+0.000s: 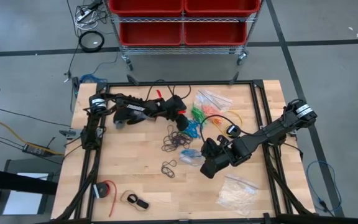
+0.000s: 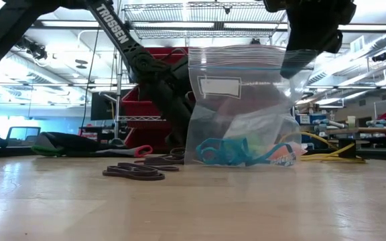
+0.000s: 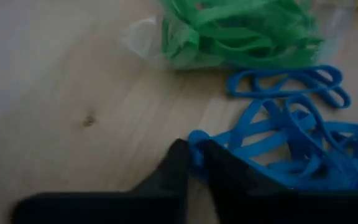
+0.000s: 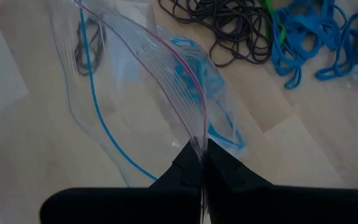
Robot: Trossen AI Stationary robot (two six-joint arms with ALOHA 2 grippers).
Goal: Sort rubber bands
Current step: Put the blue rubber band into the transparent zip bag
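1. My left gripper (image 3: 194,163) is down at the pile of blue rubber bands (image 3: 297,140) near the middle of the table, fingers drawn nearly together with a blue loop pinched between the tips.
2. From above, my left arm reaches in from the left edge, and its gripper (image 1: 180,119) sits right at the blue bands (image 1: 192,128).
3. Just past that blue pile lies a clear bag stuffed with green rubber bands (image 3: 241,31), resting on the wood.
4. My right gripper (image 4: 201,160) is clamped tight on the top edge of a clear zip bag (image 4: 135,81), holding it upright off the table.
5. In the low view that zip bag (image 2: 243,104) stands tall on the board, with blue bands (image 2: 223,151) gathered at its bottom.
6. My right arm comes in from the right edge, and its gripper (image 1: 207,154) is just right of centre.
7. Black rubber bands (image 1: 176,141) lie loose in a heap between my two grippers, with a smaller cluster (image 1: 168,167) nearer the front edge.
8. My right wrist camera sees that black heap (image 4: 229,28) beside the blue pile (image 4: 312,37).
9. A bag of whitish pieces (image 1: 237,191) lies near the front right corner, well apart from the work.
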